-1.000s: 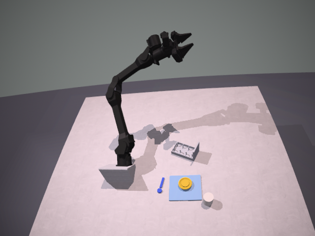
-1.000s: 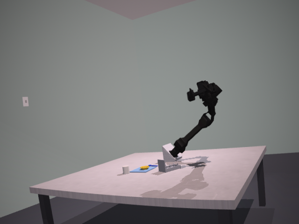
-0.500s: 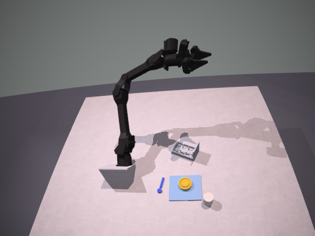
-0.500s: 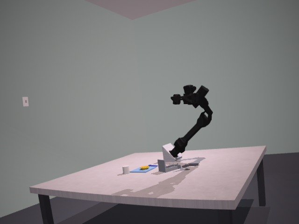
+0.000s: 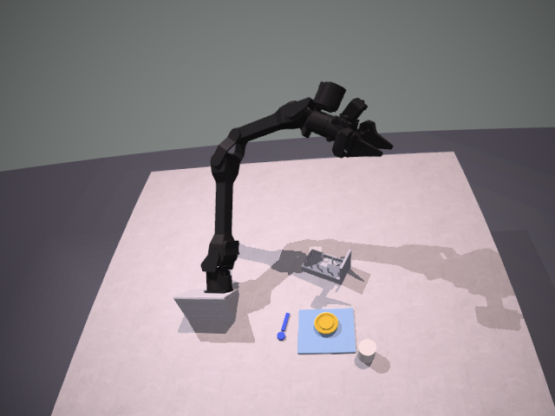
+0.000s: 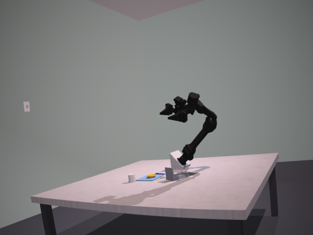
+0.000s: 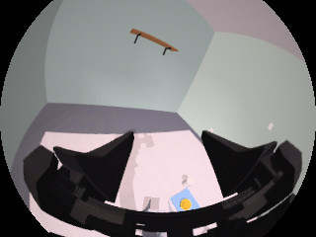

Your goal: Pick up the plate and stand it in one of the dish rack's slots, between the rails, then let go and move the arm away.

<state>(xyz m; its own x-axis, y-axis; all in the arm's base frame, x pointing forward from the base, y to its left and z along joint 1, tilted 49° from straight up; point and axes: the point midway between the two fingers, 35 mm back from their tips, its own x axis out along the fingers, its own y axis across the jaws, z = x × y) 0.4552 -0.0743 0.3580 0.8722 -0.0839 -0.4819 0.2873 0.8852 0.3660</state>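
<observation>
A yellow plate (image 5: 325, 323) (image 6: 151, 175) (image 7: 186, 203) lies flat on a light blue mat (image 5: 309, 342) (image 6: 143, 178) (image 7: 178, 197). A grey dish rack (image 5: 328, 264) (image 6: 169, 174) (image 7: 150, 203) stands on the table just behind the mat. My gripper (image 5: 384, 147) (image 6: 165, 115) (image 7: 169, 134) is open and empty. It hangs high in the air, far above the table, with the fingers pointing outward and slightly down. The plate and rack show small and far below between the fingers in the wrist view.
A blue spoon (image 5: 284, 327) (image 6: 159, 173) lies left of the mat. A white cup (image 5: 367, 352) (image 6: 131, 177) stands at the mat's right front corner. The arm's grey base block (image 5: 208, 308) (image 6: 175, 160) sits left of the rack.
</observation>
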